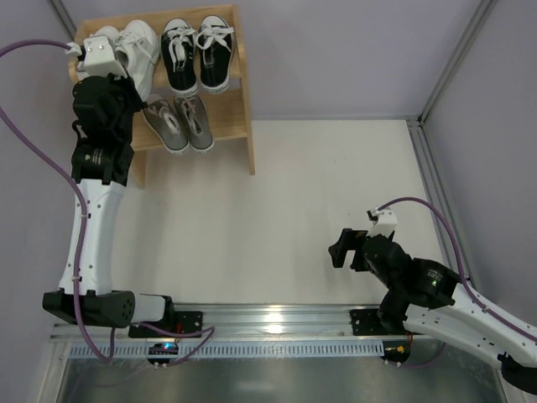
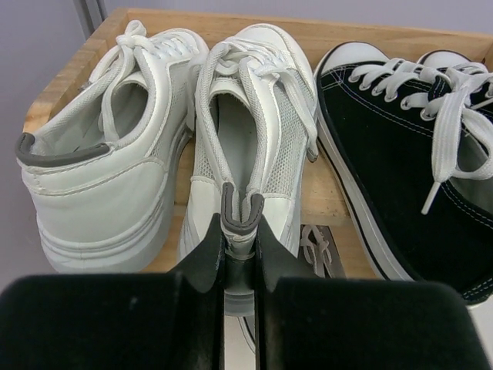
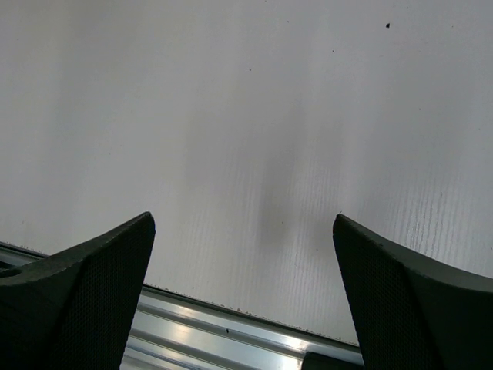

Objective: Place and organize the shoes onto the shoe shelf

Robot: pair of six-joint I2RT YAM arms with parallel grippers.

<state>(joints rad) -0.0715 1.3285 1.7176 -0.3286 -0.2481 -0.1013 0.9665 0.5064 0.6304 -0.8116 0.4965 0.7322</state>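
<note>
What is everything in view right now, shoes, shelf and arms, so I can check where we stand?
white sneakers: two, all white, top tier, left side
black canvas sneakers: two, black with white toe caps and laces, top tier, right side
grey sneakers: two, grey with white laces, lower tier, side by side
shoe shelf: one, light wood, far left of the table
table: one, off-white, under everything
rail: one, silver metal, along the near table edge
left gripper: one, black, closed on the heel of the white sneaker nearer the black pair
right gripper: one, black, open above bare table near the rail
</note>
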